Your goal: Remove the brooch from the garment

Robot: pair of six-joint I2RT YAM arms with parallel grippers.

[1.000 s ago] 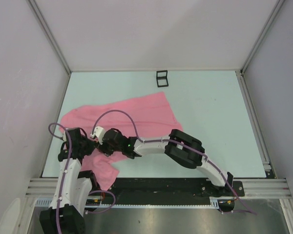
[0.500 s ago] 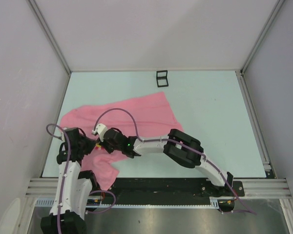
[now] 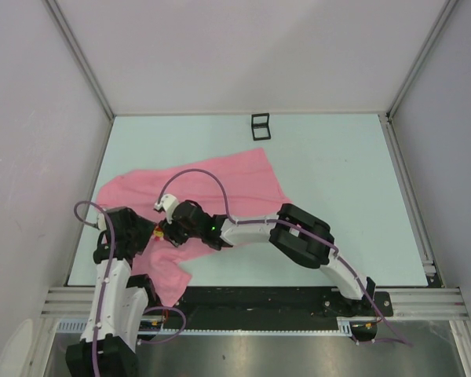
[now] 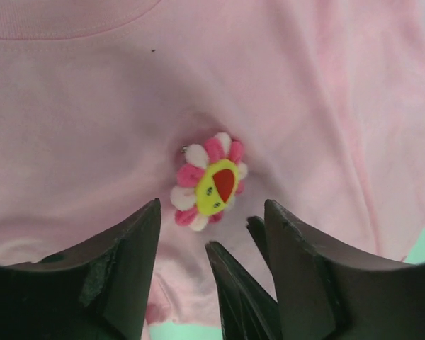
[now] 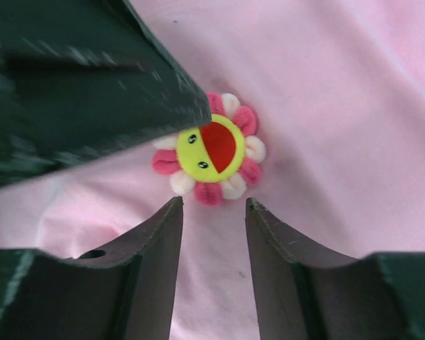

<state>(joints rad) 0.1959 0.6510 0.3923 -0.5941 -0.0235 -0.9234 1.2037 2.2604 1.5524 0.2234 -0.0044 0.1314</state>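
Note:
The brooch is a small flower with pink and white petals and a yellow-red centre. It sits on the pink garment, which lies spread on the table. My left gripper is open, with its fingertips just short of the flower on either side. My right gripper is also open, its tips just below the brooch and touching nothing. In the top view both grippers meet over the brooch near the garment's rumpled near-left end. One left finger overlaps the flower's upper left.
A small black square frame box stands at the back edge of the table. The two right fingers show between my left fingers. Grey walls enclose the table on three sides. A purple cable arcs over the cloth.
My left gripper has opened from shut. The right gripper narrowed, then widened again, and shifted slightly right and away. The brooch stays on the cloth.

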